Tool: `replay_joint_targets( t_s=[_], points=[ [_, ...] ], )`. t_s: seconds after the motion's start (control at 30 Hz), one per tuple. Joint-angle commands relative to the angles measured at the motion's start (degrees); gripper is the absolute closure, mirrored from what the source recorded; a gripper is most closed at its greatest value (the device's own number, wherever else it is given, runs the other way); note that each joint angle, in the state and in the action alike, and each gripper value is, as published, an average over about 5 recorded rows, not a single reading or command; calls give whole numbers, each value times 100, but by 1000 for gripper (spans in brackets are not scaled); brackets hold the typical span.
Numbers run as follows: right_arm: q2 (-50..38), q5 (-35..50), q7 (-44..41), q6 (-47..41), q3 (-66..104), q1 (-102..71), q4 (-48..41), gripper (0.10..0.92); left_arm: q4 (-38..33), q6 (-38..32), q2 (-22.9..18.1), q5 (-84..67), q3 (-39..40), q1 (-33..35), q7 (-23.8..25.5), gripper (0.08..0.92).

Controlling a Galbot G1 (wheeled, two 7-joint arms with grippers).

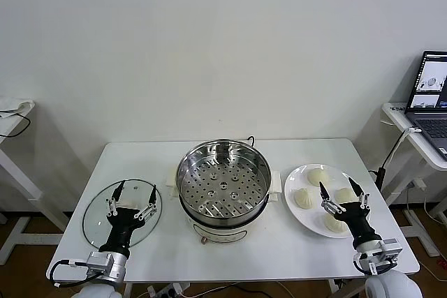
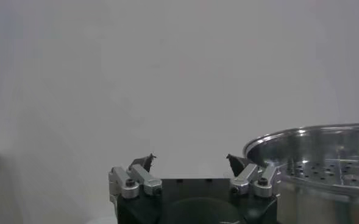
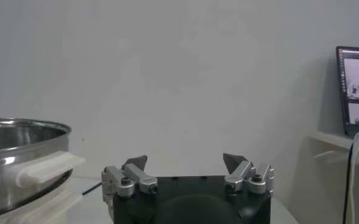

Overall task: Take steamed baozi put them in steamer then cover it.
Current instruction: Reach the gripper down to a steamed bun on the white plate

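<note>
head: high, looking down | wrists: low, level, wallward | shared: steamer [image 1: 223, 185]

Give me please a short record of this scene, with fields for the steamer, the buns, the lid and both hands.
steamer: steamer at table centre, uncovered, perforated tray empty
baozi: four baozi on the white plate, on the steamer's right side
cover: glass cover flat on the table, on the steamer's left side
left hand: left hand open, above the cover
right hand: right hand open, above the plate, holding nothing
</note>
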Motion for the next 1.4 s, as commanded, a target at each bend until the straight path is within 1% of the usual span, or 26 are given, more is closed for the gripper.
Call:
replay_joint_targets(
  t_s=[0.03,0.13,0.23,0.4,0.47,0.6,0.77,0.93,1.07,1.2,1.27,1.4],
  points=[
    [-138,-107,3,-127,6,173,-121,203,6,5,14,20,3,1,6,177],
    [-365,-443,9,-270,16,383,-240,203,-1,-14,33,36,3,18,15,177],
    [-768,-1030,-5,-519,-36,679,-374,203,-9,-41,63,34,-5,45,26,177],
    [-1854,-2231,-161,-723,-427,1395,-887,203,-67,-68,125,24,-12,81,32,177],
    [-2350,-2488,-339,-823,-752,1730,-1074,203,-95,-73,129,24,-10,84,34,177],
    [-3218,-2848,-959,-954,-1722,2578,-1449,203,-133,-89,133,24,-8,89,35,177],
    [-3875,-3036,-2228,-977,-3327,4135,-2116,203,-167,-123,126,22,-11,99,35,177],
    [-3922,-3063,-3303,-992,-5251,6015,-3013,203,-203,-140,98,23,7,110,35,177],
    [-3654,-3071,-4211,-973,-6345,7234,-3664,203,-218,-132,91,23,7,91,33,177],
    [-3274,-3211,-5120,-1005,-7021,8016,-4228,203,-238,-111,82,23,11,71,29,177],
    [-3076,-3302,-5376,-1006,-7220,8261,-4481,203,-255,-103,74,23,17,69,28,177],
    [-2627,-3400,-5592,-954,-7504,8605,-5005,203,-274,-99,61,23,12,68,27,177]
  ],
)
